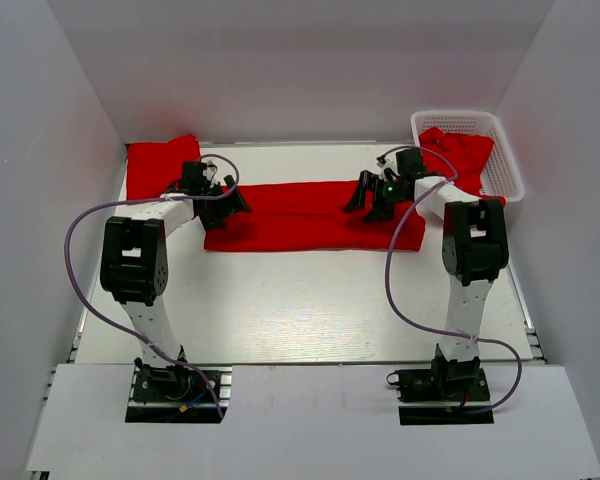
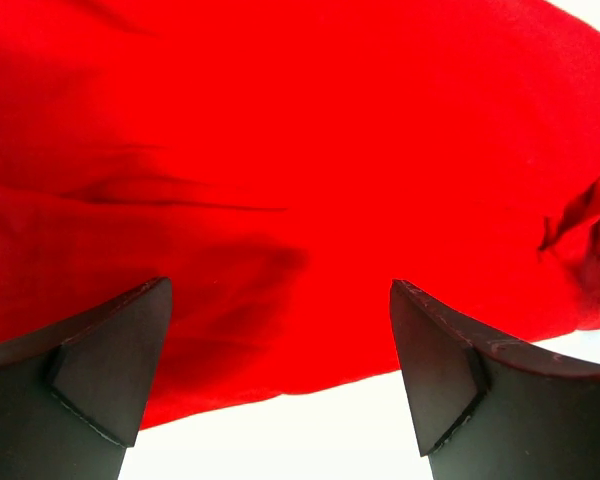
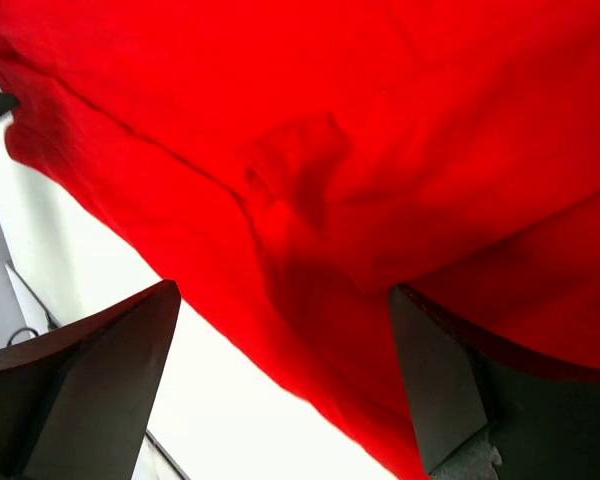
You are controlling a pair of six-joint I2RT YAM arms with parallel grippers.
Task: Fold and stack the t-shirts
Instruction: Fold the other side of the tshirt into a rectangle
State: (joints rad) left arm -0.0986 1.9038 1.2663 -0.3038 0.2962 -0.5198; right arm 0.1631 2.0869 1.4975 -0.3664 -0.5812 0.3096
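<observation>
1. The left hand is spread wide and pinches nothing. It sits over the left end of the shirt, with the near cloth edge running between its tips.
2. The right hand is also spread wide and empty. It sits over the right end of the same shirt. Whether either hand's tips touch the cloth cannot be told.
3. The shirt lies flat across the middle of the surface as a long, narrow band. It is soft, matte, plain red cloth with shallow creases, and a layered edge shows in the right wrist view.
4. Step in hand (judged): the lengthwise fold looks complete, and the crosswise fold comes next.
5. The next move calls for each hand to lower onto its end and close on all layers at the edge. One end is then carried over the other. Thin cloth may slip on the smooth surface, so grip low and deep.
6. The pile of red cloth lies at the back left, just beyond the left hand. It is probably the stacking place.
7. The basket, a white plastic lattice, stands at the back right. It holds crumpled spare shirts.
</observation>
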